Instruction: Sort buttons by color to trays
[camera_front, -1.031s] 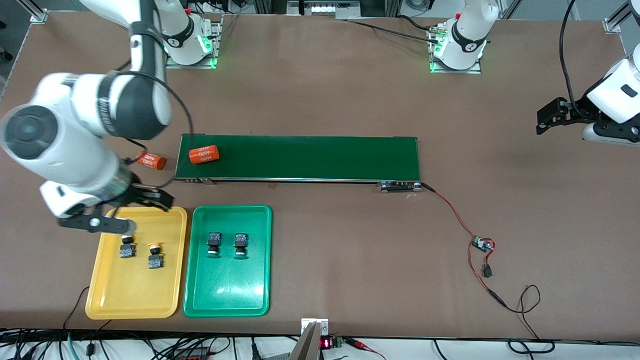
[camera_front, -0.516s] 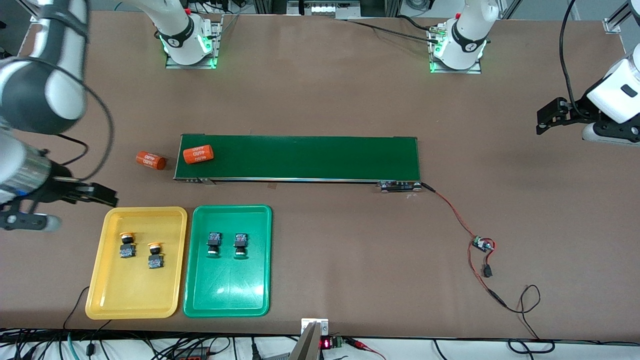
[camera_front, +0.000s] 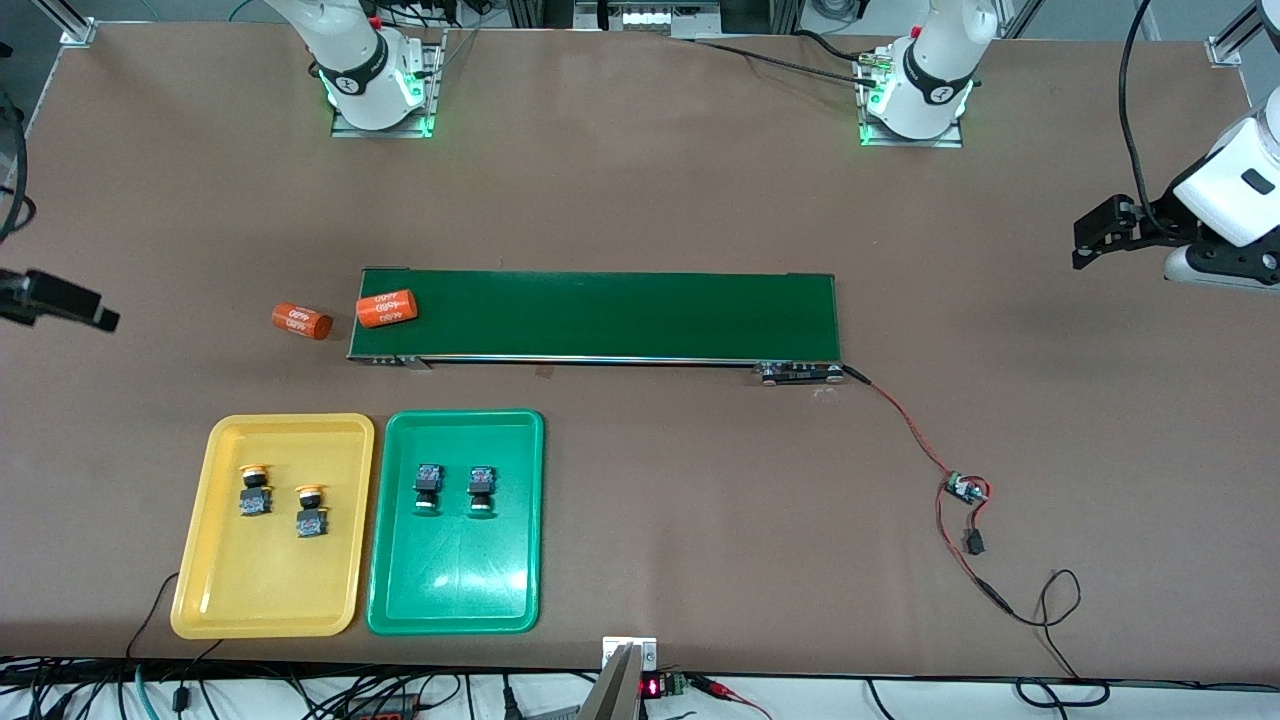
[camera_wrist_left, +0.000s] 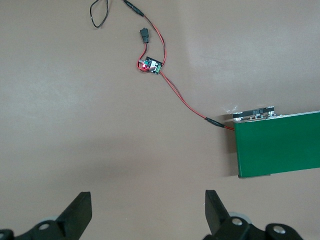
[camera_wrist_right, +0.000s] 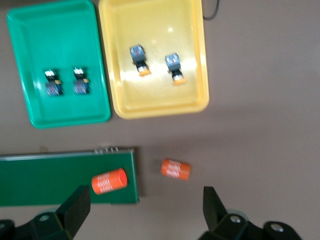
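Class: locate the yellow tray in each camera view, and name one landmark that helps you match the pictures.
Front view: yellow tray, nearer the camera than the conveyor belt, beside the green tray.
Left wrist view: not in it.
Right wrist view: yellow tray, beside the green tray.
Shared landmark: the conveyor belt, seen in all three.

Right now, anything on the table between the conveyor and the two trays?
Nothing: bare brown table between the conveyor belt and the yellow tray and green tray, shown in the front and right wrist views.
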